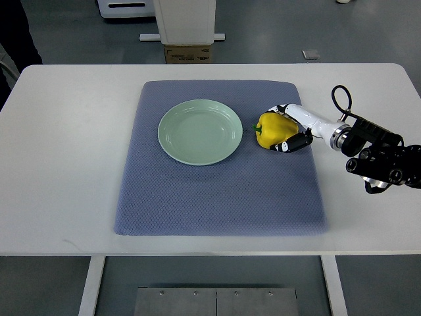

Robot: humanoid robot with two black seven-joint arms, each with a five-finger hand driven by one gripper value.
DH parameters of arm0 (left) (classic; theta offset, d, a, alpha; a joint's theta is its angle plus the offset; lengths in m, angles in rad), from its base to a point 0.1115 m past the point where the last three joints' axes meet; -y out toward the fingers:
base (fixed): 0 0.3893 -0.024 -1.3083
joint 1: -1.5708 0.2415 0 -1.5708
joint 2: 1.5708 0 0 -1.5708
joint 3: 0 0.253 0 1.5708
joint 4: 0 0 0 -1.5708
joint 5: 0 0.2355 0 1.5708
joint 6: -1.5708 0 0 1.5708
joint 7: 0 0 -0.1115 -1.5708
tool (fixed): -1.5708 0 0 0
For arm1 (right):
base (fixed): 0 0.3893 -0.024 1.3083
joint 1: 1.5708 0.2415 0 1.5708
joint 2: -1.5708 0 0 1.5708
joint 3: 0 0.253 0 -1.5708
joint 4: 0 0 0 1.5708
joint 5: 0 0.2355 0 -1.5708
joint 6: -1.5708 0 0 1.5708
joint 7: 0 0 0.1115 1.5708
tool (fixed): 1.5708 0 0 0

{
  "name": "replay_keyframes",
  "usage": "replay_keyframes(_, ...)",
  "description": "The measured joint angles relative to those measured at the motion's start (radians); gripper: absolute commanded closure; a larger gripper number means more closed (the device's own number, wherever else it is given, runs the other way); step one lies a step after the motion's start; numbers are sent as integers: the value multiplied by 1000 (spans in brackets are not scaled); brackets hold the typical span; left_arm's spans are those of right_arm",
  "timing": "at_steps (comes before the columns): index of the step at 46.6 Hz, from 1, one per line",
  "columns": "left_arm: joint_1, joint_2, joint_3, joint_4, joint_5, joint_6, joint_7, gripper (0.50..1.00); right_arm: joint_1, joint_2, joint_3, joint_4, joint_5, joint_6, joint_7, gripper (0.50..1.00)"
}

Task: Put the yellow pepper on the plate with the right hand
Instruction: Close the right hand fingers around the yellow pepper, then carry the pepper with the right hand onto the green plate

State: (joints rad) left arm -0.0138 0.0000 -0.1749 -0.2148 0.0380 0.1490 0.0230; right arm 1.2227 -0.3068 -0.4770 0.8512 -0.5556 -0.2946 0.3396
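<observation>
So, quick rundown of the setup from above:

Right arm: comes in from the right edge, black joints and cable loop near the wrist, white forearm stretched out low over the table toward the left.
Right hand (289,127): reaching sideways, palm facing the pepper, sitting right up against its right side.
Fingers (293,143): curled around the pepper from front and back, clamped on it as far as I can see.
Pepper (270,130): yellow with a green stem pointing left, resting on the mat, just beside the plate's right rim but not on it.
Plate (172,146): pale green, round, nothing on it, sits on the upper middle of the mat.
Mat (217,204): blue-grey cloth covering the middle of the table.
Table (66,164): white, wide.
</observation>
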Motion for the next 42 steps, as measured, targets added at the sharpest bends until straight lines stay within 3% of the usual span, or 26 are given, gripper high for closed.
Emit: replay_keyframes(42,0,0,0,0,0,0,0,500,48,28,-10,8,3,-11,62,1000)
